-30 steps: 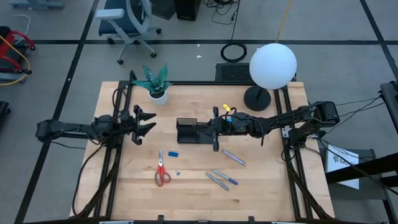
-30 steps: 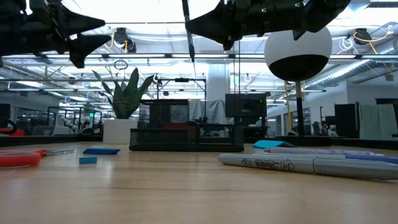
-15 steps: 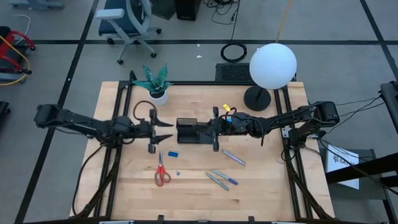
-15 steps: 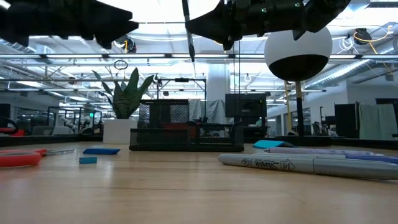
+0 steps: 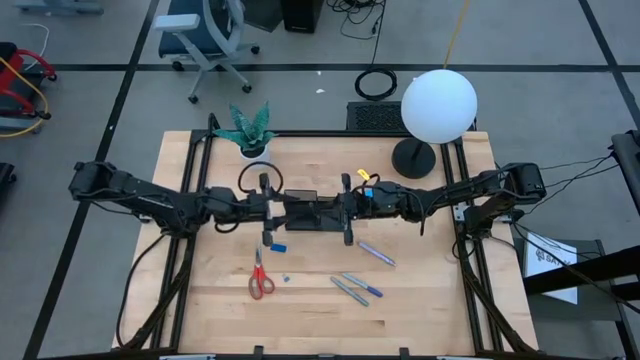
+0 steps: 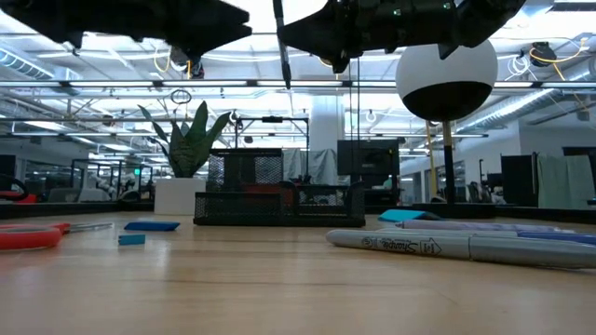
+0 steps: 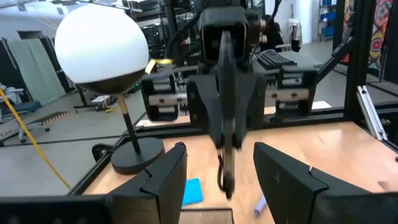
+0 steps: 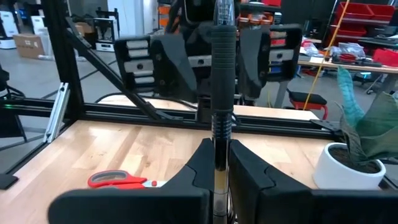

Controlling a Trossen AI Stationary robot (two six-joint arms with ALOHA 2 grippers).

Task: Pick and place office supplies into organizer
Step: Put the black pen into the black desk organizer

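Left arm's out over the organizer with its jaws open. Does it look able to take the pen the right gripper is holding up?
Probably yes. The left gripper is open and faces the right gripper across the organizer. The black pen stands upright in the shut right fingers, its upper part bare, with nothing visible between the two.

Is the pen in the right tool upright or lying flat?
Upright. The right tool is shut on the pen, which stands vertical between its fingers; the low view shows it held point-up above the organizer.

Wood table (image 5: 420, 300): organizer (image 5: 305, 212), scissors (image 5: 260, 277), pad (image 5: 278, 246), approx. four pens (image 5: 356, 288).
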